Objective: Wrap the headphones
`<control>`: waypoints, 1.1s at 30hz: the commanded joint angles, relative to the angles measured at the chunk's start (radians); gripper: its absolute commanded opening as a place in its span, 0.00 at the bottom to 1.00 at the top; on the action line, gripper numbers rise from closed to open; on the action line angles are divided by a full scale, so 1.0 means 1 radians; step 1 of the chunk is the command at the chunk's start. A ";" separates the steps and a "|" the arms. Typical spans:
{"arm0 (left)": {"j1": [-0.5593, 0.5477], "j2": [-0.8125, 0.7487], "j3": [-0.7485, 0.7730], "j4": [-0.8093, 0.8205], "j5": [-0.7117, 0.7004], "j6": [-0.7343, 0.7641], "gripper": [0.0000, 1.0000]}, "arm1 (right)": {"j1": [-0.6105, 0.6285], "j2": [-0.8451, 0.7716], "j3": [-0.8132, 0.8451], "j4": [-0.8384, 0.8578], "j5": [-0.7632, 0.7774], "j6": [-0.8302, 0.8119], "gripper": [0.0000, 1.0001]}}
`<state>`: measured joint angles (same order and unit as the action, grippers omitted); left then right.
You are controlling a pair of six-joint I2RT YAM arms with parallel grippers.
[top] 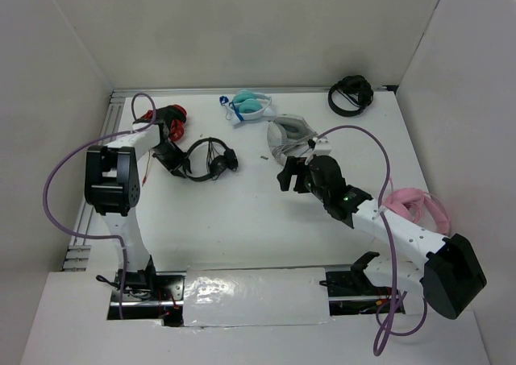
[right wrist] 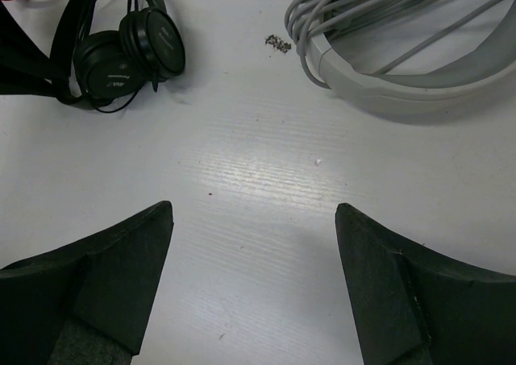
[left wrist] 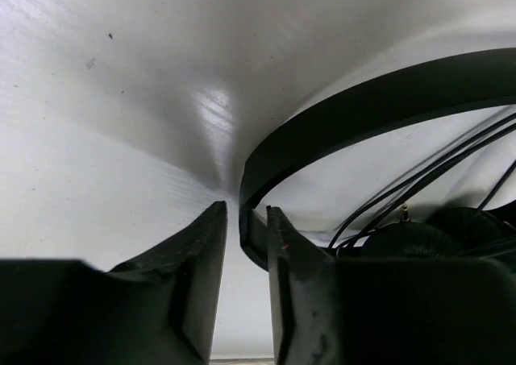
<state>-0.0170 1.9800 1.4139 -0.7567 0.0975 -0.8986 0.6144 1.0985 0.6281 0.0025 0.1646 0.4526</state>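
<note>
**Headphones (top: 218,163) at the left fingers, cable not yet wound**

Lying toward the left of the table (top: 242,228), just beside the red-and-black headphones (top: 174,114) and well apart from the grey headset (right wrist: 403,75). Earcups (right wrist: 133,55) folded close together. Thin cable (left wrist: 419,180) strung in loose strands across the arch of the headband (left wrist: 363,111), not gathered into any tidy bundle.

Left gripper (left wrist: 246,213) down at table level on the curve of the headband, fingers opening, the gap still narrow. Band edge right against the inner face of one finger. Clear from the wrist view that it is not pinched, merely alongside. Right gripper (right wrist: 254,212) hovering over bare table between the two headsets, fingers spread wide, holding nothing.

Probably the release step: letting go of the band with one gripper and keeping the other free for the cable. To do it well:

- Make sure the fingers are clear of the band before any lift, and open wider if still brushing it.
- Bring the right gripper across to the earcup side and look for a free run of cable, not the strands crossing under the band.
- Pinch lightly, then lay even turns with slight tension and no yanking at the earcup joints.
- Keep clear of the red-and-black pair to avoid snagging.
</note>
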 commanded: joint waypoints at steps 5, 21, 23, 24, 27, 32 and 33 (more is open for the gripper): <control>-0.001 -0.030 -0.007 -0.024 -0.007 -0.010 0.57 | -0.013 -0.011 -0.005 0.037 0.006 0.009 0.88; -0.093 -0.617 -0.153 -0.013 -0.050 0.007 0.99 | -0.076 -0.274 -0.036 -0.067 0.234 0.236 1.00; -0.106 -0.757 -0.208 -0.016 -0.068 -0.002 0.99 | -0.100 -0.302 -0.007 -0.160 0.318 0.271 1.00; -0.115 -0.806 -0.229 -0.009 -0.068 0.001 0.99 | -0.104 -0.321 0.031 -0.290 0.440 0.347 1.00; -0.124 -0.966 -0.305 -0.042 -0.068 -0.043 0.99 | -0.116 -0.339 0.106 -0.534 0.660 0.487 1.00; -0.133 -1.167 -0.421 -0.066 -0.068 -0.085 1.00 | -0.120 -0.400 0.157 -0.743 0.831 0.612 1.00; -0.138 -1.184 -0.435 -0.064 -0.079 -0.101 0.99 | -0.120 -0.441 0.151 -0.751 0.842 0.620 1.00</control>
<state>-0.1436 0.8349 1.0164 -0.8009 0.0414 -0.9474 0.4988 0.7231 0.7338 -0.5659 0.8165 0.9512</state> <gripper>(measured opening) 0.994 0.994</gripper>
